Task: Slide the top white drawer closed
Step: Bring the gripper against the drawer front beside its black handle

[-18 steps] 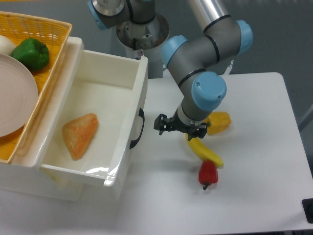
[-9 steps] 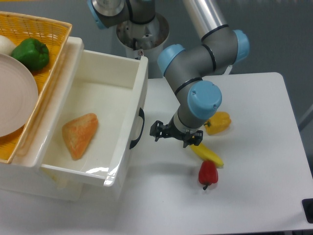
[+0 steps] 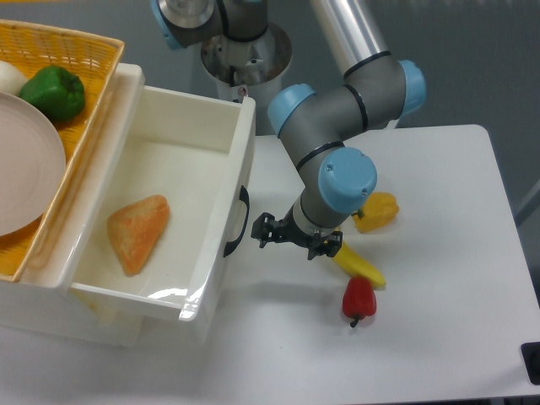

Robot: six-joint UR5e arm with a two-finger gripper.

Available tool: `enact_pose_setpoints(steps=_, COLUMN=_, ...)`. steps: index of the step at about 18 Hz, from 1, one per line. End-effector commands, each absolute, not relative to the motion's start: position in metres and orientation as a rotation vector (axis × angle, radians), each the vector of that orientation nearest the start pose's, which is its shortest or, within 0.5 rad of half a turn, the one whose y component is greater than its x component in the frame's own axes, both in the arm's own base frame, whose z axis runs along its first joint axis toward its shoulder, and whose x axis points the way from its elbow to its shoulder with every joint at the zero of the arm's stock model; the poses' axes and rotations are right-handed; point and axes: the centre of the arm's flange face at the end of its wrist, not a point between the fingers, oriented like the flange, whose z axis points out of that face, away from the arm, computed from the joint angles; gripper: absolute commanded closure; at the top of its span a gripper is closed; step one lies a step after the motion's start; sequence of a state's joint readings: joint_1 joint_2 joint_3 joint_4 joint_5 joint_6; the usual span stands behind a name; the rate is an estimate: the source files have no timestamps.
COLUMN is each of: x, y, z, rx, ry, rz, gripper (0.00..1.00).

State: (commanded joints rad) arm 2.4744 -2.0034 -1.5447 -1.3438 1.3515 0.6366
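Hovering near the black curved handle
Glossy top white drawer is sitting pulled out; gripper is spread wide open.

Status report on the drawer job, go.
Gripper beside handle, jaws wide open, holding nothing. Top white drawer wide open, orange item inside. Nothing between gripper and drawer front.

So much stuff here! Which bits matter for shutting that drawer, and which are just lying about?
For the job:
top white drawer
its black handle
gripper

Just lying about:
orange food piece
banana
red pepper
yellow pepper
wicker basket
green pepper
plate
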Motion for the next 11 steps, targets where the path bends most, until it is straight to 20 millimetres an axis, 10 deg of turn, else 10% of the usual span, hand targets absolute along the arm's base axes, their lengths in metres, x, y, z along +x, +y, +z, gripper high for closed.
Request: enact_pose_setpoints(steps=11, x=-0.3806, y=0.5113, z=0.2831, rx=-3.052, ry=-0.412, rz=-0.440, gripper=0.00)
